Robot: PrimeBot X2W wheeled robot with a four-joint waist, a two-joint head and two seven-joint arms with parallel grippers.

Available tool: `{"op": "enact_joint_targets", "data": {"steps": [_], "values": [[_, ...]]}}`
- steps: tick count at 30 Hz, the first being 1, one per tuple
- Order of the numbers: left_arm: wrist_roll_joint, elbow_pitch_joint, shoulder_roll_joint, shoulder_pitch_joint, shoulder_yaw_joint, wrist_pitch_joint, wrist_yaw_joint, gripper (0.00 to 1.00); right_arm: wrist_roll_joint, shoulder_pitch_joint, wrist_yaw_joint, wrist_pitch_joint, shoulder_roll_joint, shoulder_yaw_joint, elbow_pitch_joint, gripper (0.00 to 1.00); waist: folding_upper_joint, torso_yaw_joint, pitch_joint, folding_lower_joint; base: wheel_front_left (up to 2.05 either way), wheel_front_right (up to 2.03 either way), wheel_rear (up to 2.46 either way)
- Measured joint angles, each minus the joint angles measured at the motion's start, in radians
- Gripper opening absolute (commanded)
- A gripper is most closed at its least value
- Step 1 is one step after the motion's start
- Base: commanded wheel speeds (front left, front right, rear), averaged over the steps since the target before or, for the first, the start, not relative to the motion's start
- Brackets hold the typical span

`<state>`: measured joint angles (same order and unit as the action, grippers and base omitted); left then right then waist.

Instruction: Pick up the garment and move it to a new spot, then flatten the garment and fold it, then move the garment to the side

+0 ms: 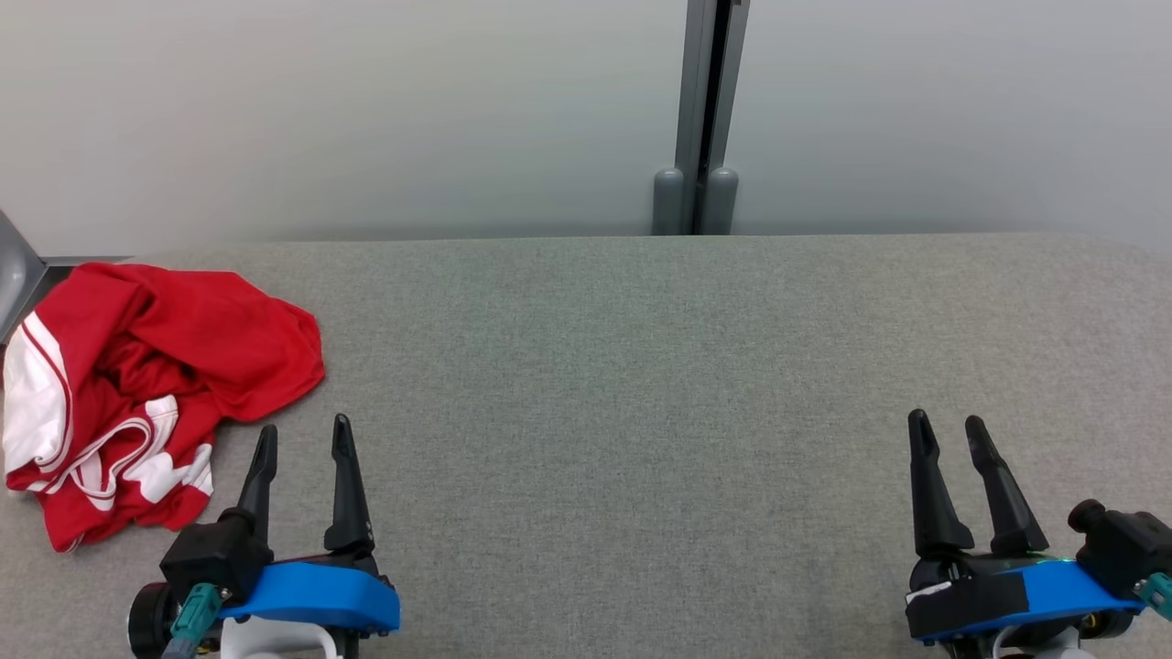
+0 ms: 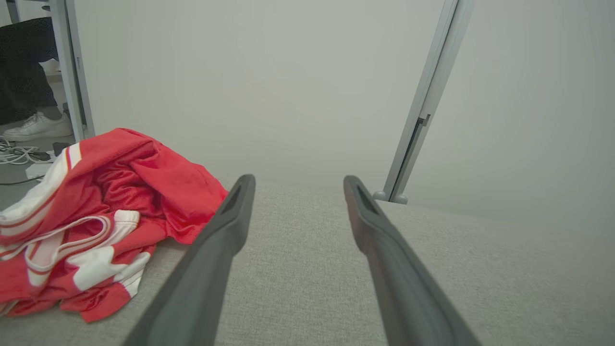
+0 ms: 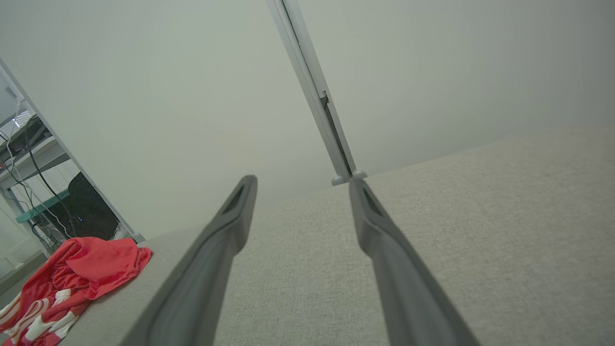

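The garment (image 1: 146, 384) is a red top with white stripes and trim, lying crumpled at the far left of the grey fabric table (image 1: 641, 366). In the left wrist view the garment (image 2: 96, 216) bunches up just left of the fingers. My left gripper (image 1: 304, 437) stands open at the lower left, its tips just right of the cloth's near edge, holding nothing. At the lower right, far from the cloth, my right gripper (image 1: 947, 425) is open and empty. The right wrist view shows the garment (image 3: 72, 278) small at the lower left.
A pale partition wall (image 1: 366, 110) runs along the table's far edge, with a grey post (image 1: 700, 119) at its seam. Past the table's left end are a metal frame leg (image 2: 72, 72), cables on the floor (image 2: 19, 154) and a person's white shoe (image 2: 38, 126).
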<state>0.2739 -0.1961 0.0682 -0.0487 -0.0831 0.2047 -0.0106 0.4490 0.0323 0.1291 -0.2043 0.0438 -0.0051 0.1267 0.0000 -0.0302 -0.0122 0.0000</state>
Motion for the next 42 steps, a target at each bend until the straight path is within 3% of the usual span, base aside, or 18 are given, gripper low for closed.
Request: {"op": "enact_joint_targets", "data": {"steps": [30,42], "values": [[-0.188,-0.031,0.017,-0.004,-0.034,0.047,-0.037,1.00,-0.227,-0.001,0.000,-0.057,0.002,0.003,0.036,1.00,0.0000,-0.012,0.000,0.0000,0.00,0.00,0.00],[-0.175,-0.034,0.021,-0.009,-0.042,0.026,-0.039,1.00,-0.231,0.000,0.000,-0.058,0.003,0.002,0.061,1.00,0.0000,-0.015,0.002,0.0000,0.00,0.00,0.00]]}}
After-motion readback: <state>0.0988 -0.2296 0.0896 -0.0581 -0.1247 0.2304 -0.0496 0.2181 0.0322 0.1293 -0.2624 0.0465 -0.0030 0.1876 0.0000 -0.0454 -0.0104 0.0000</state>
